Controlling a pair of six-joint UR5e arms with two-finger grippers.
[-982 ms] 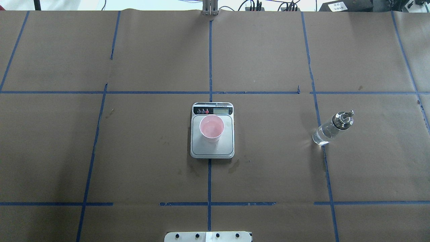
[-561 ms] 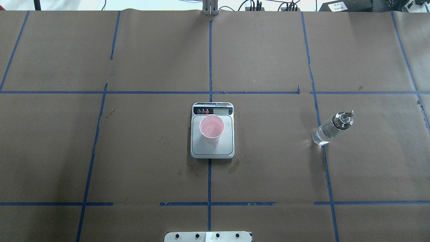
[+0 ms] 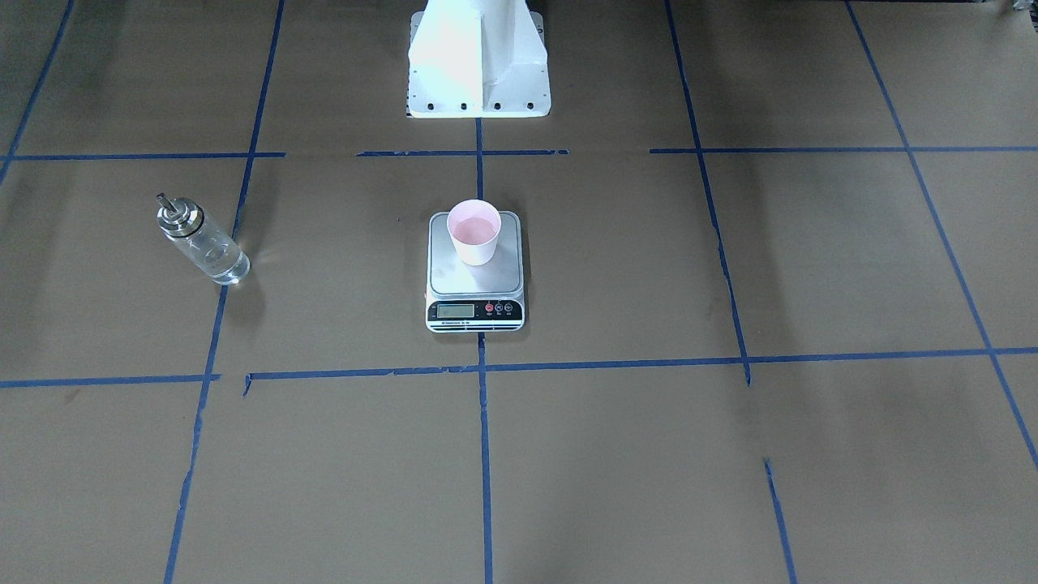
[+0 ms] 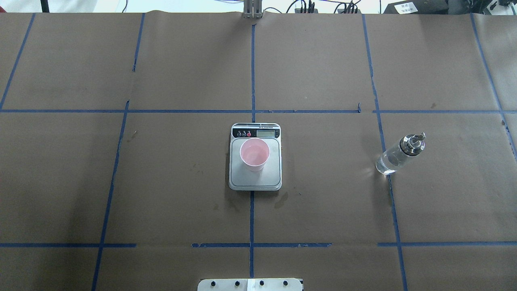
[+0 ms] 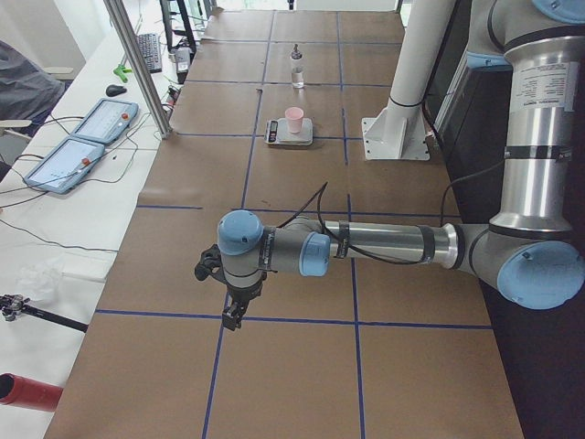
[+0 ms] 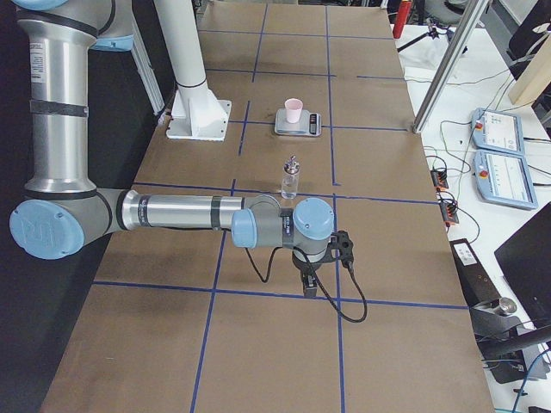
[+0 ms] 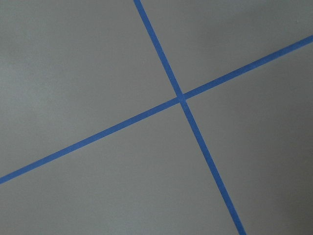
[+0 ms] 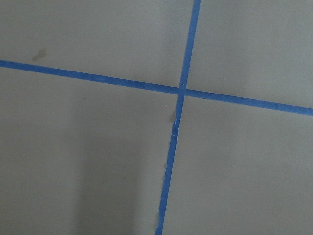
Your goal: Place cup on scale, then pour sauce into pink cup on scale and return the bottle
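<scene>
On bench (image 4: 323, 202) centre: cup (image 4: 254, 154) on scale (image 4: 255, 180) (placed); bottle (image 4: 398, 155) upright, well apart; pour unconfirmable, likely done. Left end effector (image 5: 233, 318), right end effector (image 6: 310, 288) parked away; spread or pressed together, untellable.

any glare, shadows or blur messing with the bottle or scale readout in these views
Overhead exterior: sharp, but the bottle throws a bright glint at its base, and the scale display is too small to read. Exterior front-facing: broad soft shadows band the paper. Right wrist-mounted: a dim shadow patch lower left.
</scene>
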